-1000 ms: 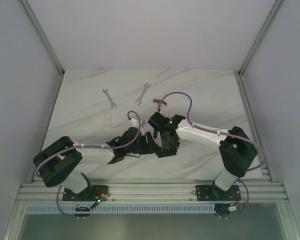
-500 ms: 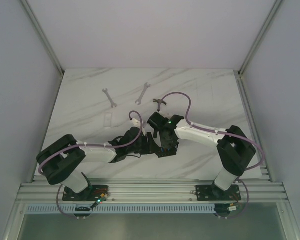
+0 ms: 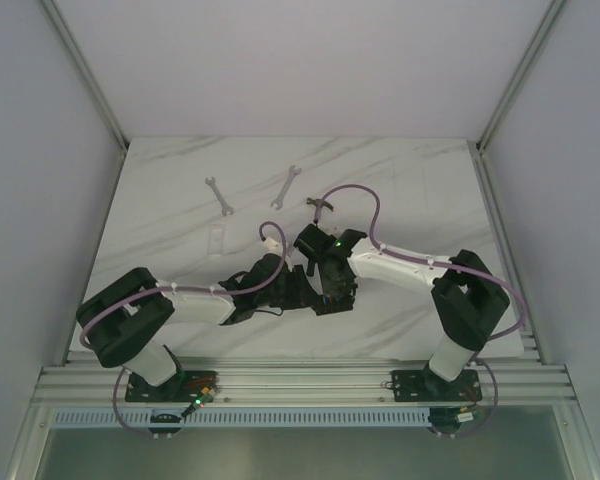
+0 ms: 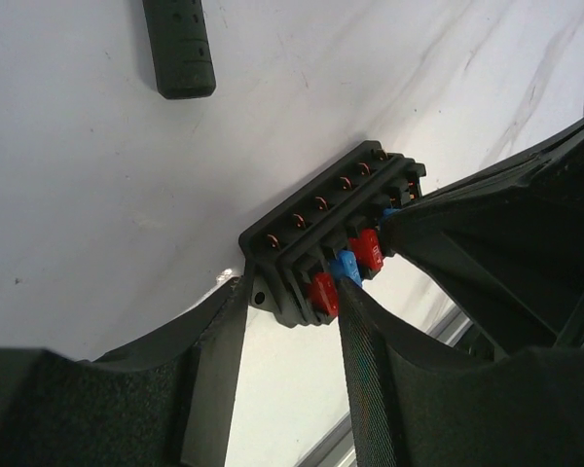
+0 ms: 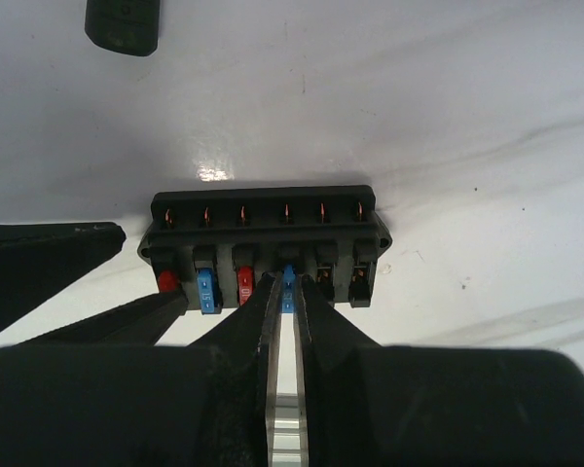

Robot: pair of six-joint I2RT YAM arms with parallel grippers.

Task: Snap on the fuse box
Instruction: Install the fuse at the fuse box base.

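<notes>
Fuse box (image 5: 263, 219) of ribbed black plastic, low and rectangular, flat on the glossy white marble table (image 3: 170, 190) with grey veins, near its front middle between both arms. Along one long edge a row of coppery terminals; along the other, red fuses (image 5: 244, 284) and blue ones in slots. Left gripper (image 4: 290, 290) spread wide, matte black fingers (image 4: 362, 360) flanking one short end of the box — one finely cross-hatched pad just beside the fuses. Right gripper (image 5: 285, 292) pressed almost together, slim tips pinching a blue fuse (image 5: 287, 277) at the box's face. Farther off on the marble, rounded end of a dimpled black handle (image 4: 180, 49) — and two flat steel wrenches (image 3: 217, 195).
</notes>
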